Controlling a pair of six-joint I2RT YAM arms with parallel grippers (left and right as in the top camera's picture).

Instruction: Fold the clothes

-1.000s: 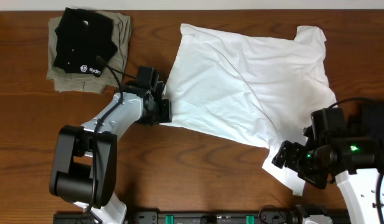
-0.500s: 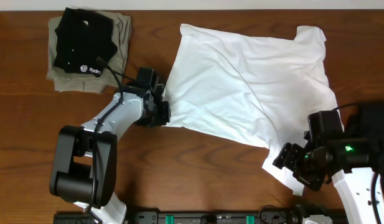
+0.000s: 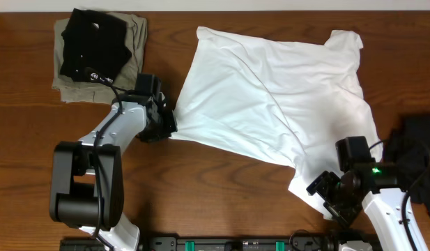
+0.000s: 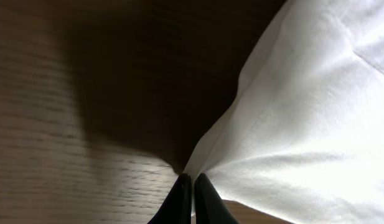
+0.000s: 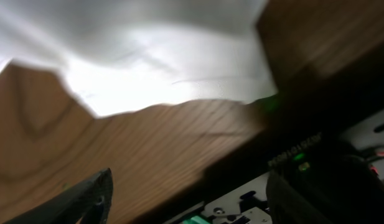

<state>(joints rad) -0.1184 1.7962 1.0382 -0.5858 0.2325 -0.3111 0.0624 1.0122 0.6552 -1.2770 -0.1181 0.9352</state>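
Caught the left arm (image 3: pixel 113 132) stretched from its base at 7 o'clock out toward 1 o'clock, left gripper (image 3: pixel 167 127) pinched tight on the white T-shirt (image 3: pixel 270 90) edge. Spotted the right arm (image 3: pixel 382 209) down at 5 o'clock, right gripper (image 3: pixel 325 193) aimed toward 8 o'clock, jaws spread wide.

A folded black shirt (image 3: pixel 89 42) hides most of the folded khaki-olive garment (image 3: pixel 138 35); its white logo (image 3: pixel 95 74) is too small to read. The right wrist view is blurred; its top edge crops the wrinkled white T-shirt (image 5: pixel 148 62).
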